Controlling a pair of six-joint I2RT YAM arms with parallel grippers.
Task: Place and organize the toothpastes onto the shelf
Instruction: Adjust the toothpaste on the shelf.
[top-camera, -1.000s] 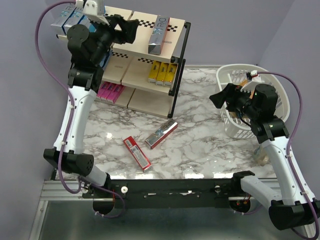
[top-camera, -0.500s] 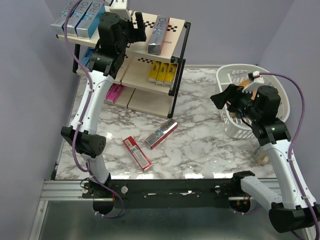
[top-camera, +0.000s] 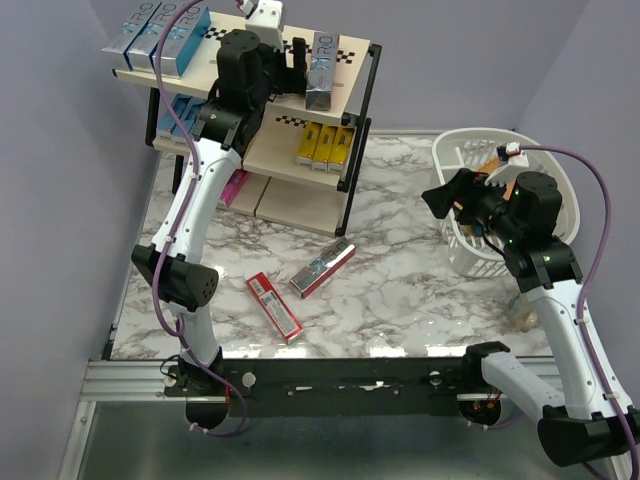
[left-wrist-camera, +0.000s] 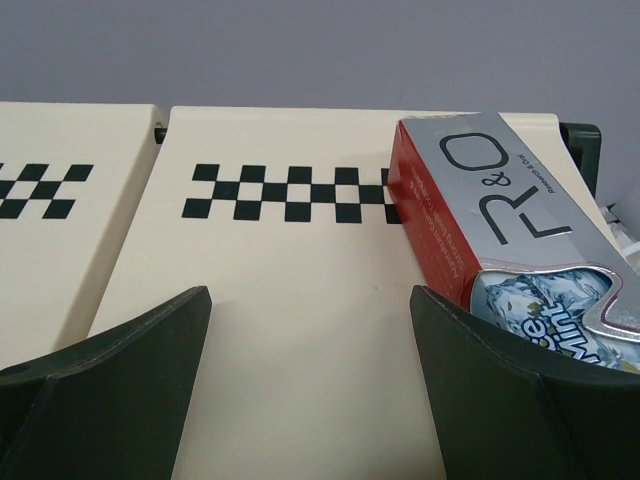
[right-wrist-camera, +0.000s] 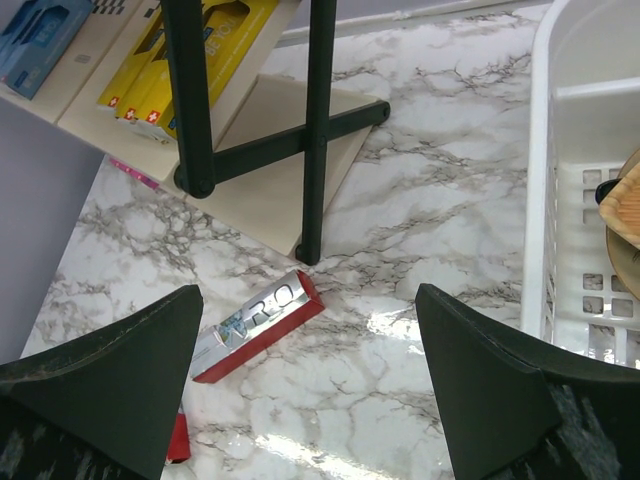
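Now my left gripper (left-wrist-camera: 310, 305) reaches up over the shelf (left-wrist-camera: 260, 140) top board, fingers spread and empty, just beside the silver toothpaste (left-wrist-camera: 500, 215). The arm has swung rightward since before. My right gripper (right-wrist-camera: 310, 300) is open, unmoved.

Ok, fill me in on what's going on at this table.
Two robot arms are stocking a shelf with toothpaste boxes. The left end effector is up at the top board, open and empty, beside a silver box lying there. The right end effector hangs open over the table by a white basket, holding nothing. A red box and a second silver box lie on the table, not yet shelved.
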